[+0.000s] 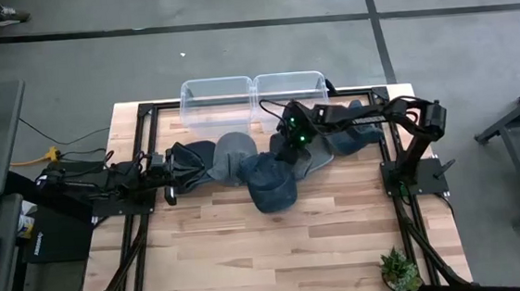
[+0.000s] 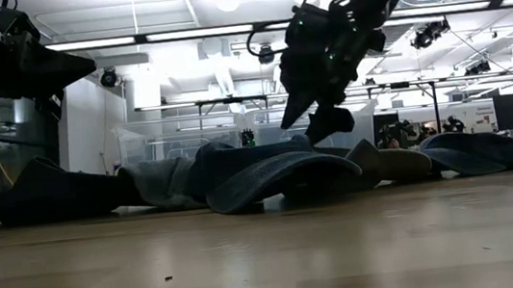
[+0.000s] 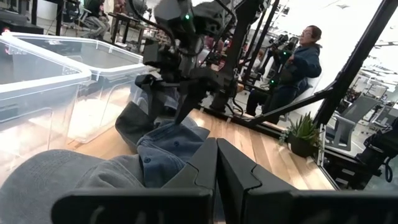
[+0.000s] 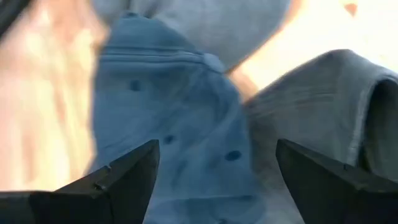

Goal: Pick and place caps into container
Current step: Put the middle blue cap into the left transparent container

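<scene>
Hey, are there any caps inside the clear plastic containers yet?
No, both clear containers look empty, and the caps lie on the table in front of them.

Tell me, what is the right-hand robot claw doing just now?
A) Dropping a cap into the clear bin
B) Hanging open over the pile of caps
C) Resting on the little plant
B: the right gripper hangs with its fingers spread and empty above the caps; the clear container holds nothing.

A small potted plant (image 1: 400, 270) sits at the wooden table's (image 1: 342, 241) corner; a person (image 3: 297, 71) stands beyond.
</scene>
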Robot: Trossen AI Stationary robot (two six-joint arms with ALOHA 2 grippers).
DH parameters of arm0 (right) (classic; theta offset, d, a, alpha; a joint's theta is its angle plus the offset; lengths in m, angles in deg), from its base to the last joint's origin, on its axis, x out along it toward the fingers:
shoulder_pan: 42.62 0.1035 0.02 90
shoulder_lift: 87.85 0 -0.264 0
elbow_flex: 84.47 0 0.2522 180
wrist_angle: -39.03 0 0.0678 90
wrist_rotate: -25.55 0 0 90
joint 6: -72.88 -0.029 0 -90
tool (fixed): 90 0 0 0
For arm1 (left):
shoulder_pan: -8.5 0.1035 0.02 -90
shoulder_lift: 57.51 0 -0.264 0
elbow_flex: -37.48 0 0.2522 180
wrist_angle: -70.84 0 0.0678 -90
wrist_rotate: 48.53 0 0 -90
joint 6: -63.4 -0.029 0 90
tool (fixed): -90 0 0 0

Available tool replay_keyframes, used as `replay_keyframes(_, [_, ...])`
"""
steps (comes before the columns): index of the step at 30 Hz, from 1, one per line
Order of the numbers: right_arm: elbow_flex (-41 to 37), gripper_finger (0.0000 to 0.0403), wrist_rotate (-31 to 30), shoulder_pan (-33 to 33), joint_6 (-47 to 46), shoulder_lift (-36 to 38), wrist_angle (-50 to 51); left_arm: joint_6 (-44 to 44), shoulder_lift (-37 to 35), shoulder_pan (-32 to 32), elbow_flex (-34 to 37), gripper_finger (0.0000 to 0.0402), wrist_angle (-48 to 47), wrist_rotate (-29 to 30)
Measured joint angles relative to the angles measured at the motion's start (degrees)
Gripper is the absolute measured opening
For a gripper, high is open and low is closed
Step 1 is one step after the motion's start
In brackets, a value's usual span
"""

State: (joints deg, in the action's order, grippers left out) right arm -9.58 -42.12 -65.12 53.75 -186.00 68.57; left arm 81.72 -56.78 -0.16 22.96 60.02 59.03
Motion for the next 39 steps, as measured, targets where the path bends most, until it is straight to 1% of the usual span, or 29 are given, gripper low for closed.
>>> replay_keyframes(2, [1.1, 0.0316, 3.1, -0.9, -0.1, 0.0, 1.5, 0.0, 0.0, 0.0, 0.0, 0.0001, 0.0, 0.0])
replay_keyframes(4, [1.4, 0.0316, 4.4, -1.8, -0.2, 0.0, 2.5, 0.0, 0.0, 0.0, 0.0, 0.0001, 0.0, 0.0])
replay_keyframes(12, [1.4, 0.0316, 5.7, -4.7, -0.2, 0.1, 5.9, 0.0, 0.0, 0.0, 0.0, 0.0001, 0.0, 0.0])
replay_keyframes(18, [1.4, 0.0316, 5.5, -4.3, -1.0, 0.0, 7.6, 0.0, 0.0, 0.0, 0.0, 0.0001, 0.0, -0.1])
replay_keyframes(24, [1.4, 0.0316, 1.0, -2.2, -1.3, -0.1, 7.6, 0.0, 0.0, 0.0, 0.0, 0.0001, 0.0, -0.1])
replay_keyframes(29, [1.4, 0.0316, -0.8, -0.5, -2.0, -0.1, 7.5, 0.0, 0.0, 0.0, 0.0, 0.0001, 0.0, -0.1])
replay_keyframes(33, [1.4, 0.0316, -4.2, 0.7, -3.1, -0.1, 7.5, 0.0, 0.0, 0.0, 0.0, 0.0001, 0.0, -0.1])
replay_keyframes(37, [1.4, 0.0316, -8.9, 1.7, -3.9, -0.1, 6.8, 0.0, 0.0, 0.0, 0.0, 0.0001, 0.0, -0.1])
replay_keyframes(39, [1.4, 0.0316, -9.4, 1.7, -5.4, -0.1, 6.8, 0.0, 0.0, 0.0, 0.0, 0.0001, 0.0, -0.1])
